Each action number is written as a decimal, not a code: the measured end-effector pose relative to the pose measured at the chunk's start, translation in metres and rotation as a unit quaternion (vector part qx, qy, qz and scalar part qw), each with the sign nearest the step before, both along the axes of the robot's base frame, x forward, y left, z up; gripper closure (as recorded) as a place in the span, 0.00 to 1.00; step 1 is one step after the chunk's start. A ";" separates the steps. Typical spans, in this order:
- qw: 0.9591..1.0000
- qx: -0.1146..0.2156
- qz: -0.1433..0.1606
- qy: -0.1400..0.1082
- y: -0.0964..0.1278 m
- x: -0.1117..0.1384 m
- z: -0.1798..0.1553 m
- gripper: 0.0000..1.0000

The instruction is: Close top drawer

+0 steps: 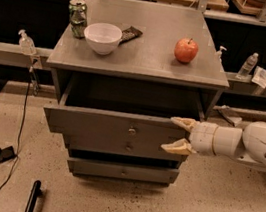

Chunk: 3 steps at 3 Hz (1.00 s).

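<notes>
The top drawer (94,124) stands pulled out under the front edge of the table (146,59), and its wide grey front is well forward of the cabinet body. The gripper (181,135) is at the right end of this front, below the front right corner of the table. It is open and holds nothing: one finger (183,122) is at the top rim of the panel and the other is lower on its face.

We judge that the step in hand is the push. To do it well, we should press flat on the panel and move straight toward the back edge of the table. The contact is far from the knob (132,129), so a push here may twist the drawer on its runners. We should go slowly, or shift nearer to the centre. The upper finger must also keep out of the gap under the front edge of the table.

The inside of the drawer is dark, and we cannot tell if anything lies there. We cannot tell whether the fingers already touch the panel. The runners are hidden, and the arm is cut off at the right side of the view.
</notes>
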<state>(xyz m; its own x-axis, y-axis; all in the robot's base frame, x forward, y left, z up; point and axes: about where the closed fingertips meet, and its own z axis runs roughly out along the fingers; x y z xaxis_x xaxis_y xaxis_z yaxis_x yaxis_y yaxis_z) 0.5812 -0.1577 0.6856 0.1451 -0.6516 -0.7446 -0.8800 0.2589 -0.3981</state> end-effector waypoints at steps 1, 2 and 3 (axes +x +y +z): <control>0.999 0.046 0.025 -0.002 -0.003 -0.010 -0.019 0.65; 0.999 0.046 0.025 -0.002 -0.003 -0.010 -0.018 0.89; 0.997 0.053 0.054 0.003 0.002 -0.003 -0.028 1.00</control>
<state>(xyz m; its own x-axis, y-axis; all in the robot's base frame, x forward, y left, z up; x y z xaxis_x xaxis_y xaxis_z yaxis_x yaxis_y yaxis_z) 0.5787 -0.1555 0.6574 0.2056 -0.5506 -0.8091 -0.9076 0.2021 -0.3681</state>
